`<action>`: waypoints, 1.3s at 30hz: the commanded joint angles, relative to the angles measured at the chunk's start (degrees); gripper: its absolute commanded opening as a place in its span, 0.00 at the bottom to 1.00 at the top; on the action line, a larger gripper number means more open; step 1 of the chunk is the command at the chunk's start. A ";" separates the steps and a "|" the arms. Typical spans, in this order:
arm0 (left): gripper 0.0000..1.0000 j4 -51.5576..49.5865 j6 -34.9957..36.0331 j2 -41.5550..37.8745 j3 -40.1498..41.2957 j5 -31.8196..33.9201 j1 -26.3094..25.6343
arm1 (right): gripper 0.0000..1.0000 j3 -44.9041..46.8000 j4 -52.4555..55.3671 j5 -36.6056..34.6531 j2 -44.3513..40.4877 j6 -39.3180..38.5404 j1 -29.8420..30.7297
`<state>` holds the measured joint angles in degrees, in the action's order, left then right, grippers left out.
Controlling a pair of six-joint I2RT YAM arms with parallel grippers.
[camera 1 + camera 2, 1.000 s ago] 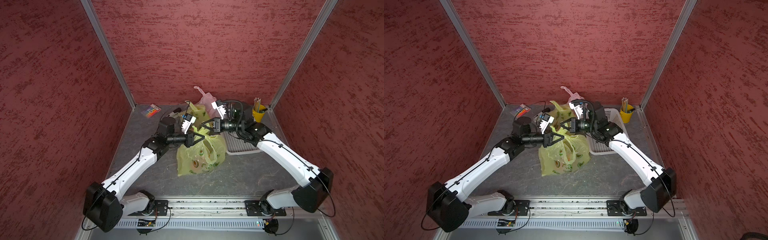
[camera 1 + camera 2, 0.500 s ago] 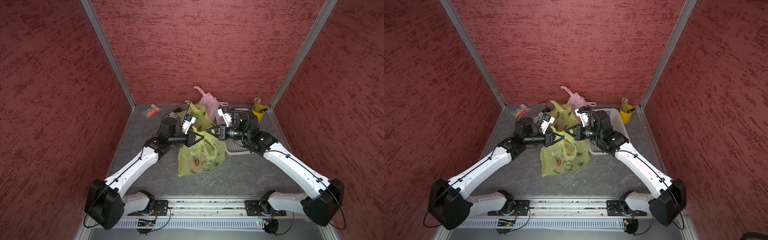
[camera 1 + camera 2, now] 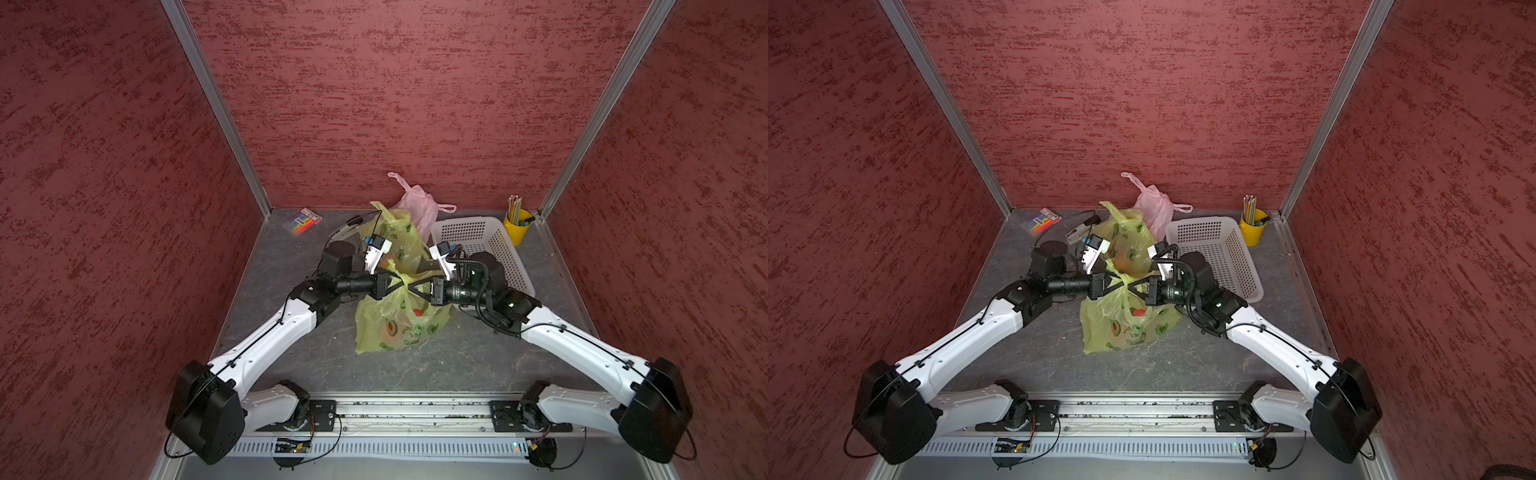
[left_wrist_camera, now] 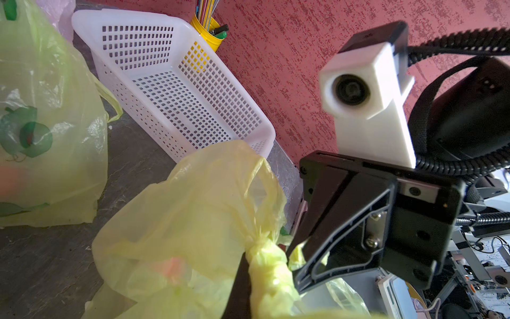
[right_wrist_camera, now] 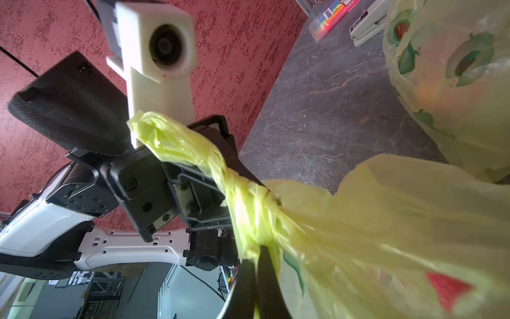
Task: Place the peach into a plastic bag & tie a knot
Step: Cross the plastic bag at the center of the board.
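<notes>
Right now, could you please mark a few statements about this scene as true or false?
1. The left gripper and the right gripper are both shut on the front yellow-green bag's twisted top. True.
2. The white basket holds the peach. False: the basket is empty; the peach shows through the front bag.
3. The yellow cup holds pencils. True.
4. The pink bag lies at the table's front edge. False: it sits against the back wall.

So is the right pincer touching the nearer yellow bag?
Touching. The right wrist view shows the right pincer shut on the twisted neck of the nearer yellow bag, plastic pinched between its fingers.
</notes>
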<state>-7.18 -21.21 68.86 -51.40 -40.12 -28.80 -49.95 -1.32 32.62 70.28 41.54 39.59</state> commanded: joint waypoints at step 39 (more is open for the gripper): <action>0.46 3.83 -3.40 -8.58 6.89 -4.49 0.21 | 0.00 -1.74 -5.55 -3.98 3.17 4.49 0.75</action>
<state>-5.89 -23.88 60.66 -44.86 -42.50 -28.88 -50.17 -4.95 29.87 73.54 45.06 40.29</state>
